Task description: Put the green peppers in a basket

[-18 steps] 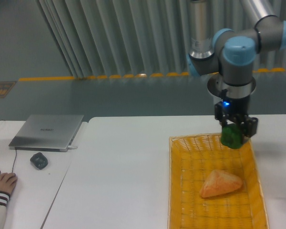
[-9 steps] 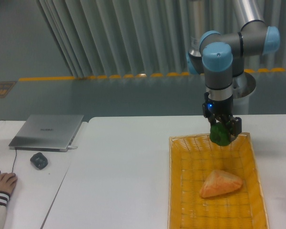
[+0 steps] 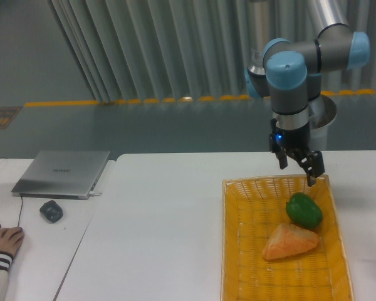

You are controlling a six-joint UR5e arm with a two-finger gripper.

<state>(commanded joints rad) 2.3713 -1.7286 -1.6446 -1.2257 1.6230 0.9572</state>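
Black and slim, the two fingers of the claw (image 3: 297, 167) are seen spread apart with nothing held between them, the blue status light lit just above on the wrist. The claw is poised over the far end of the basket (image 3: 233, 251), its tips hanging just above the far rim.

Taken from the claw, the green pepper (image 3: 304, 211) lies below and slightly nearer the camera, inside the basket and clear of both fingers; a visible gap is left between the fingertips and the top of the pepper. The pepper is found in the far right part of the basket, close to the right wall, resting on the woven floor. No clear long axis can be made out on its lumpy body, and the stem cannot be told from this view.

Just beside the pepper, toward the near end of the basket, the tan bread piece (image 3: 290, 242) is lying; the two appear to touch or nearly touch.

The placing is judged to be done, so the coming move is probably a straight lift of the claw away from the basket, with nothing in its path above.
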